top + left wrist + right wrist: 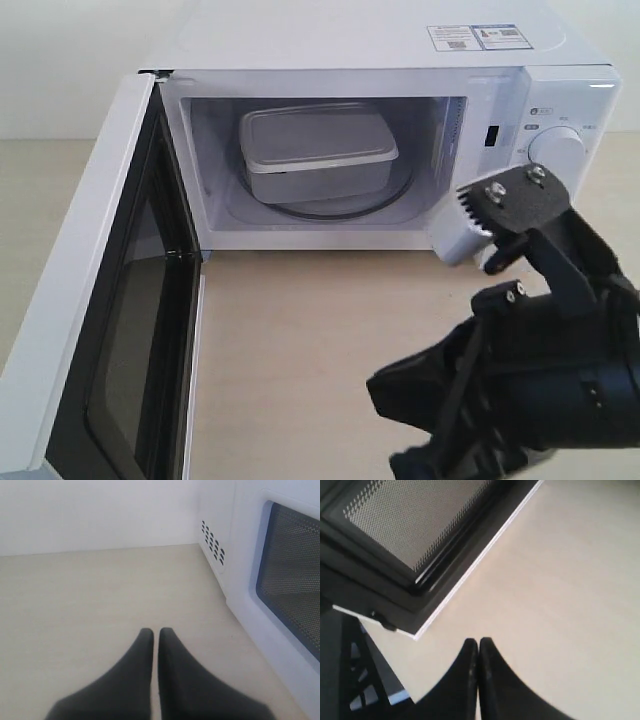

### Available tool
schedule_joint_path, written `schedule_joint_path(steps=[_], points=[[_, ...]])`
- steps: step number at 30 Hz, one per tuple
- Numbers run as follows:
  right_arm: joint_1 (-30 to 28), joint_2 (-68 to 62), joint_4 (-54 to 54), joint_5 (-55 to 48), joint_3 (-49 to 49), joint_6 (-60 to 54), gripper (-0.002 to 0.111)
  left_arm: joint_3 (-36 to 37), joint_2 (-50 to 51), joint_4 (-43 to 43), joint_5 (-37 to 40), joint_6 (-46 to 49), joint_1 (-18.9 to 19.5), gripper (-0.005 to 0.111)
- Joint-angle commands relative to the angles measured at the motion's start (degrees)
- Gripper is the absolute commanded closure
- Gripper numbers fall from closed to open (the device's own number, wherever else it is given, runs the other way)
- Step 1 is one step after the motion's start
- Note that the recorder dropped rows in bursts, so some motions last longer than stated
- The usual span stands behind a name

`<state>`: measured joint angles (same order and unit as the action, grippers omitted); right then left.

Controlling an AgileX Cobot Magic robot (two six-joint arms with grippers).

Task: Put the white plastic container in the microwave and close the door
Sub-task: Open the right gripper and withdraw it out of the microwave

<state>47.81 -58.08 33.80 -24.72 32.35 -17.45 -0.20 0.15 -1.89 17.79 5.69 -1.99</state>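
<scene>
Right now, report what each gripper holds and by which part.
Nothing is held. The left gripper and the right gripper are both shut with nothing between their jaws; the white plastic container sits free inside the microwave.

The boxy white microwave (400, 40) has a smooth, faintly glossy shell, and inside it the shallow white plastic container (318, 150) looks satin-smooth, resting on a clear glass turntable (345, 211). At nine o'clock from the cavity, the white side-hinged door (75, 300) carries a glossy dark window (140, 330) backed by fine perforated mesh. The pale wood-grain tabletop (300, 340) at six o'clock is matt, like the black plastic-looking fingers of the left gripper (155, 635) and right gripper (478, 645).
</scene>
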Motion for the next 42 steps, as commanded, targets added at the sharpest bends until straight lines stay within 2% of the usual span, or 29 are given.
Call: schedule_joint_path(steps=[1, 4, 8, 39, 42], points=[[-0.05, 1.52, -22.77, -8.03, -0.19, 15.95, 0.108, 0.20, -0.15, 0.02, -0.22, 0.32, 0.21, 0.102], [-0.05, 1.52, -31.02, -9.78, -0.19, 23.08, 0.108, 0.20, -0.15, 0.02, -0.22, 0.32, 0.21, 0.102], [-0.05, 1.52, -34.61, -9.98, -0.19, 24.37, 0.108, 0.20, -0.15, 0.02, -0.22, 0.32, 0.21, 0.102], [0.03, 1.52, -34.57, -10.26, -0.19, 24.59, 0.108, 0.20, -0.15, 0.02, -0.22, 0.32, 0.21, 0.102], [-2.48, 2.73, -35.87, -12.18, -0.29, 21.98, 0.108, 0.20, -0.15, 0.02, -0.22, 0.32, 0.21, 0.102]])
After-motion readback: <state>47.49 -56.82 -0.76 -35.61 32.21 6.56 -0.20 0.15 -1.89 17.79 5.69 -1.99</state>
